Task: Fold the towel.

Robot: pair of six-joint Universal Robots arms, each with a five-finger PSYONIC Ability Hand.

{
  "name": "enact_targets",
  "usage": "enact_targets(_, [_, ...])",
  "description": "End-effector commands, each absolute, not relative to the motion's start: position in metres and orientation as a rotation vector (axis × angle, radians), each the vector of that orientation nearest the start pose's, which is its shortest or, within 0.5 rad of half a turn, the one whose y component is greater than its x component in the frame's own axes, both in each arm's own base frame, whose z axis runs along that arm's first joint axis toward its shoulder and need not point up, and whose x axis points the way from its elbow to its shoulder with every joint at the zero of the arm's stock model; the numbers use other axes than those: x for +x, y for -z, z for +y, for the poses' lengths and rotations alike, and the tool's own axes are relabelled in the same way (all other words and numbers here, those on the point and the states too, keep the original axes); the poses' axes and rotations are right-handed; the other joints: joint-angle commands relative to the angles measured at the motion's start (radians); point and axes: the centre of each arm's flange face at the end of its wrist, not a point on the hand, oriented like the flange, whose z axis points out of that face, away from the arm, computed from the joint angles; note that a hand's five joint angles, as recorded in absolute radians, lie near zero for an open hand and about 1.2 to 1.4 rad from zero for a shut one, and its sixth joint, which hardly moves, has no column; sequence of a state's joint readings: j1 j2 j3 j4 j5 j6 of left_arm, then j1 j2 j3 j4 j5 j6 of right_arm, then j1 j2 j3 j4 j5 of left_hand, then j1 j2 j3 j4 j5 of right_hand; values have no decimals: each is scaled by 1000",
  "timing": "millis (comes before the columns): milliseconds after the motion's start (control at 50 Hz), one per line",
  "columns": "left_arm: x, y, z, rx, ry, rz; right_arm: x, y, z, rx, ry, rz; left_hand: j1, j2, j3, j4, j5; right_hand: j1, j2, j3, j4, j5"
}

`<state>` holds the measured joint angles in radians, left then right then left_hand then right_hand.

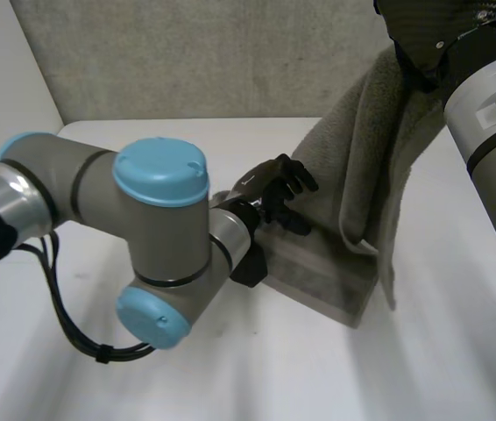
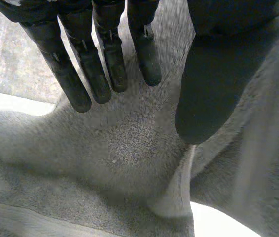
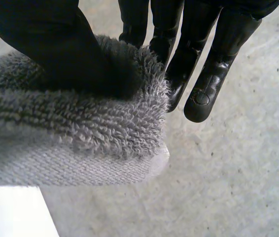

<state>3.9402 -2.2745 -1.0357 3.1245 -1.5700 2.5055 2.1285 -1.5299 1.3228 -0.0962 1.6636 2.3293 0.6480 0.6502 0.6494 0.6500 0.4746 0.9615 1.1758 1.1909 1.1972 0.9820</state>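
A grey towel hangs from my raised right hand down to the white table, where its lower part lies flat. In the right wrist view the thumb pinches a thick towel edge against the fingers. My left hand hovers at the hanging cloth's near side, just above the flat part. In the left wrist view its fingers and thumb stand straight and apart over the towel, holding nothing.
A grey wall stands behind the table's far edge. My left arm lies across the table's middle, reaching toward the towel. Bare white tabletop extends in front and at the left.
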Motion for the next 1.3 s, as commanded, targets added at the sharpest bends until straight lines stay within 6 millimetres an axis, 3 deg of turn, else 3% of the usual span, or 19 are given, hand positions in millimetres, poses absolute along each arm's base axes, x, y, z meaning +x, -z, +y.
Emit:
enact_targets(20, [-422,-187,-219,-105,-1199,-1924,281,-393,-203,-1176,2732,1610,100,98,98,98,99,435,220,205,199,240])
enact_targets(280, [-429,-175,-205,-56,-1098,-1926,281,-385,-202,-1194,2703,1633,100,98,98,98,99,435,220,205,199,240])
enact_targets(540, [-458,-171,-205,-48,-1089,-1827,286,-387,-186,-1200,2687,1596,132,130,131,130,131,435,220,205,199,240])
enact_targets(580, [-460,-165,-204,-58,-1097,-1838,286,-386,-186,-1202,2685,1601,666,664,665,664,665,435,220,205,199,240])
enact_targets(660, [-459,-161,-205,-55,-1106,-1853,283,-384,-190,-1201,2686,1622,748,746,747,746,747,435,220,205,199,240])
enact_targets(720, [-453,-164,-209,-48,-1163,-1877,282,-380,-190,-1213,2675,1630,748,746,747,746,747,435,220,205,199,240])
enact_targets(780, [-436,-178,-226,-77,-1294,-1927,280,-380,-194,-1213,2680,1645,748,746,747,746,747,435,220,205,199,240])
enact_targets(820, [-400,-211,-257,-124,-1468,-1974,275,-379,-200,-1216,2692,1672,748,746,747,746,747,435,220,205,199,240])
enact_targets(880, [-386,-227,-266,-168,-1546,-1984,265,-374,-212,-1230,2691,1746,748,746,747,746,747,435,220,205,199,240])
enact_targets(920, [-368,-251,-270,-308,-1663,-1984,260,-373,-216,-1242,2682,1780,748,746,747,746,747,435,220,205,199,240])
enact_targets(940, [-368,-251,-270,-308,-1663,-1984,258,-370,-218,-1256,2665,1810,748,746,747,746,747,435,220,205,199,240])
enact_targets(1020, [-350,-290,-254,-591,-1776,-1943,253,-363,-221,-1292,2614,1869,748,746,747,746,747,435,220,205,199,240])
enact_targets(1120, [-319,-315,-244,-844,-1886,-1970,249,-330,-216,-1479,2351,1990,748,746,747,746,747,435,220,205,199,240])
enact_targets(1180, [-306,-308,-228,-1082,-1861,-2043,249,-318,-214,-1533,2258,2015,748,746,747,746,747,435,220,205,199,240])
enact_targets(1200, [-306,-308,-227,-1084,-1860,-2043,250,-306,-213,-1583,2165,2036,748,746,747,746,747,435,220,205,199,240])
enact_targets(1220, [-298,-296,-218,-1234,-1793,-2109,251,-292,-211,-1640,2054,2060,748,746,747,746,747,435,220,205,199,240])
enact_targets(1240, [-291,-282,-209,-1397,-1698,-2166,251,-292,-211,-1641,2053,2060,748,746,747,746,747,435,220,205,199,240])
enact_targets(1260, [-291,-282,-208,-1399,-1697,-2166,252,-277,-209,-1699,1934,2084,748,746,747,746,747,435,220,205,199,240])
enact_targets(1300, [-277,-252,-191,-1669,-1462,-2256,253,-266,-206,-1752,1832,2102,748,746,747,746,747,435,220,205,199,240])
